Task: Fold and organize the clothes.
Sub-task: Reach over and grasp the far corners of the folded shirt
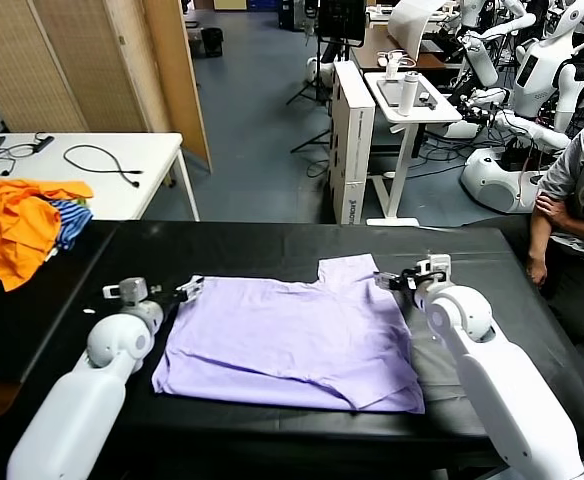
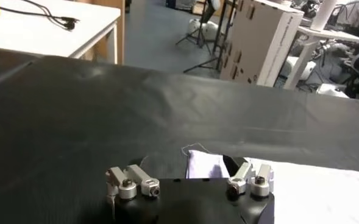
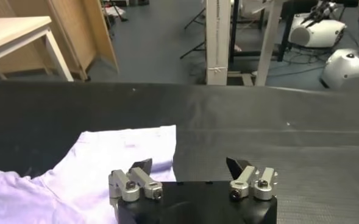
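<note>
The clothes, one pale lavender T-shirt (image 1: pixel 292 340), lie spread flat on the black table (image 1: pixel 272 245), with a sleeve sticking out at the far right. My left gripper (image 1: pixel 190 290) is open at the shirt's far left corner. In the left wrist view that corner (image 2: pixel 203 164) lies between the jaws of the left gripper (image 2: pixel 188 167). My right gripper (image 1: pixel 397 280) is open at the sleeve's right edge. In the right wrist view the right gripper (image 3: pixel 189 165) straddles the edge of the shirt (image 3: pixel 124 152), one finger over the cloth and one over bare table. Nothing is held.
A heap of orange and blue-striped garments (image 1: pixel 17 225) lies at the table's far left corner. Behind it stands a white table (image 1: pixel 92 165) with cables. A seated person (image 1: pixel 582 190) is at the right, one hand near the table's edge.
</note>
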Robot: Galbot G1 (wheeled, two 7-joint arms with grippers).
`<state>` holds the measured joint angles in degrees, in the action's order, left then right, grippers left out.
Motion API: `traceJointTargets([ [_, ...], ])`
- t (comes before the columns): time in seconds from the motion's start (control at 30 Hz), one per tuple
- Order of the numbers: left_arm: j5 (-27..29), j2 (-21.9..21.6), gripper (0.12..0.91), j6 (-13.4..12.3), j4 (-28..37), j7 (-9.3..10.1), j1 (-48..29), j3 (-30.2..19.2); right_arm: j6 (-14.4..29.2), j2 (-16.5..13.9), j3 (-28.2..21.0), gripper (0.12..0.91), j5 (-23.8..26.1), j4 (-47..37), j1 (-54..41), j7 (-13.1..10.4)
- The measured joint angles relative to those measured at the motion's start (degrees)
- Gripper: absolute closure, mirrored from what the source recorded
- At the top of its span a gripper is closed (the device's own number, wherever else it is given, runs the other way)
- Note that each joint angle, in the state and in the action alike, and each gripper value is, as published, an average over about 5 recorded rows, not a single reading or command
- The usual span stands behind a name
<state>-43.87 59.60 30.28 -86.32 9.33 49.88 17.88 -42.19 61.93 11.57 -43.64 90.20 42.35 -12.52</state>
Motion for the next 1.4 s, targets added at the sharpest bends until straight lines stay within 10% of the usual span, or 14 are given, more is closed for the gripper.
traceJointTargets([
  [0.23, 0.4, 0.5, 0.175, 0.0, 0.6, 0.07, -1.0, -1.4, 0.0, 0.3, -0.1, 0.266, 0.1, -0.8, -0.3, 0.2],
  [0.5, 1.2, 1.1, 0.624, 0.1, 0.7, 0.01, -1.0, -2.3, 0.0, 0.4, -0.8, 0.399, 0.9, -2.2, -0.8, 1.7],
  [0.8, 2.0, 1.1, 0.848, -0.1, 0.6, -0.65, -0.2, -2.3, 0.0, 0.6, -1.2, 0.864, 2.1, -2.5, -1.0, 2.6],
  [1.4, 2.1, 0.5, 0.876, -0.3, -1.7, -1.22, 2.1, -1.2, 0.0, 0.4, -0.5, 0.808, 2.2, -1.2, 0.1, 3.9],
])
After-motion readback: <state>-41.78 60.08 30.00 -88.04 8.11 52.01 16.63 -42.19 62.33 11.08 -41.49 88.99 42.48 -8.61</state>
